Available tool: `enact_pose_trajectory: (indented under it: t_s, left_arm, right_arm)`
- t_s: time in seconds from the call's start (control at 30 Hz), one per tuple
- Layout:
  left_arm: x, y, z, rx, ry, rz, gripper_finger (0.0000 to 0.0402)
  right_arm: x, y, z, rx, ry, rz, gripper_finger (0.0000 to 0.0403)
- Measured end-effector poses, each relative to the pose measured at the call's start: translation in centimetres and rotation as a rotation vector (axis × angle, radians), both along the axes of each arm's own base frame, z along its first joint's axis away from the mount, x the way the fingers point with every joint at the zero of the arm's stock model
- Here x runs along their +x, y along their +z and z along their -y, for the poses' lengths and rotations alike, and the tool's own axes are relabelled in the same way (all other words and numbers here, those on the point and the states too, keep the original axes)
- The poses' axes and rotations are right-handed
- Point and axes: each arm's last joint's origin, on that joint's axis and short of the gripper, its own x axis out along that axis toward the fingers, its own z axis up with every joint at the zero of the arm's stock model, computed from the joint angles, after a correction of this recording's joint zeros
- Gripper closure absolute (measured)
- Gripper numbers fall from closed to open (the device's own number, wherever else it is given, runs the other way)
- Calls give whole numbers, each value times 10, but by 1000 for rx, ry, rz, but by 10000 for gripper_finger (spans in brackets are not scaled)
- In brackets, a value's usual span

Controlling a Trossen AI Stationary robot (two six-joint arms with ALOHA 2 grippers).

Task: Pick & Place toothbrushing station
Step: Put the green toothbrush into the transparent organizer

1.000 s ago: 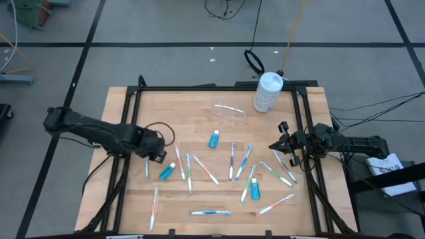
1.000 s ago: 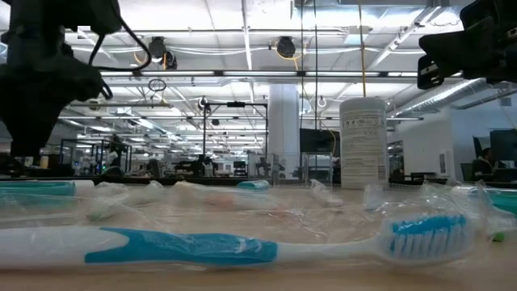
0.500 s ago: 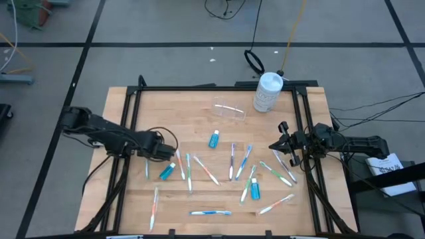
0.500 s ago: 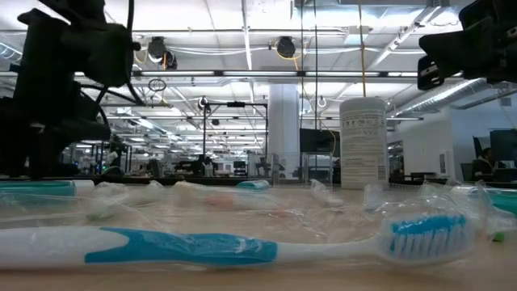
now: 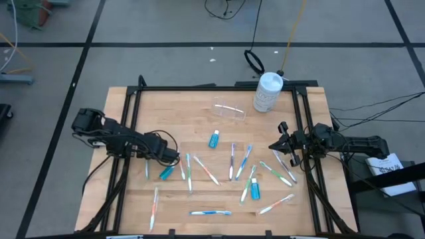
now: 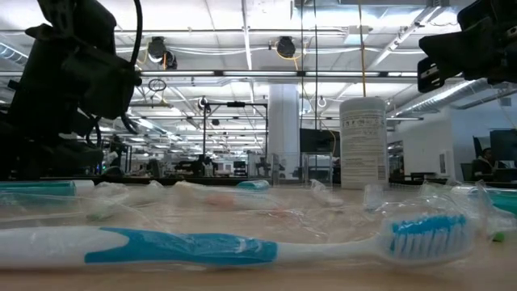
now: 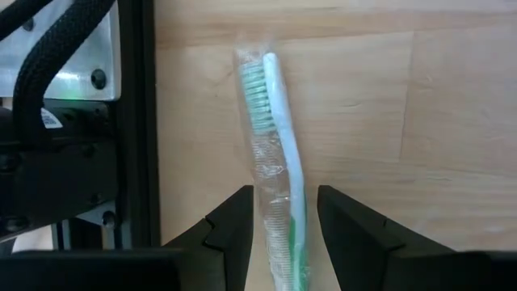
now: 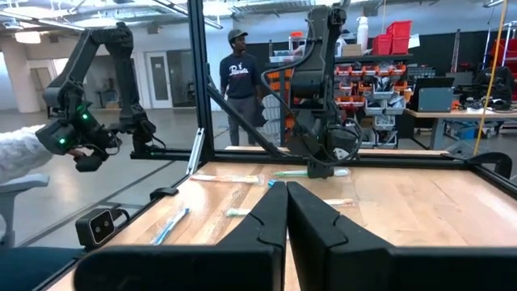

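Toothbrush [image 7: 279, 162] lies straight ahead between the left gripper's [image 7: 281, 234] parted fingers, long axis along its reach; right gripper [image 5: 284, 145], pinched together, waits well apart.

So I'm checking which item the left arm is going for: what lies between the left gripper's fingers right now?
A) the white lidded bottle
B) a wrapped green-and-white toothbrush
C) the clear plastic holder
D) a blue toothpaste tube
B: the left wrist view shows the left gripper open, its fingers either side of a wrapped green-and-white toothbrush lying on the table beside the black frame rail.
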Motion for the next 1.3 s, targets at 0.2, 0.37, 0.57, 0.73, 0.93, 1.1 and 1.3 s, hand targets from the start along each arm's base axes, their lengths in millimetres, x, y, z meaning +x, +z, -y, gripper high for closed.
enact_pose_trajectory:
  t_s: [0.2, 0.37, 0.57, 0.73, 0.93, 1.1, 1.3]
  left_arm:
    - [6, -4, 1, 10, -2, 64, 276]
    - [9, -5, 0, 17, -38, 92, 347]
    - [9, -4, 0, -4, -91, 91, 385]
    - [14, 5, 1, -26, -172, 109, 374]
    - [30, 45, 2, 104, -301, 265, 392]
    - [49, 83, 4, 313, -434, 437, 384]
    - [82, 110, 10, 596, -591, 662, 392]
  right_arm:
    - [0, 0, 0, 71, 9, -16, 399]
    - [0, 0, 0, 75, 9, -17, 399]
    - [0, 0, 0, 75, 9, -17, 399]
    - [0, 0, 0, 75, 9, -17, 399]
    - [0, 0, 0, 75, 9, -17, 399]
    - [0, 0, 0, 75, 8, -15, 399]
    - [0, 0, 0, 73, 7, -15, 399]
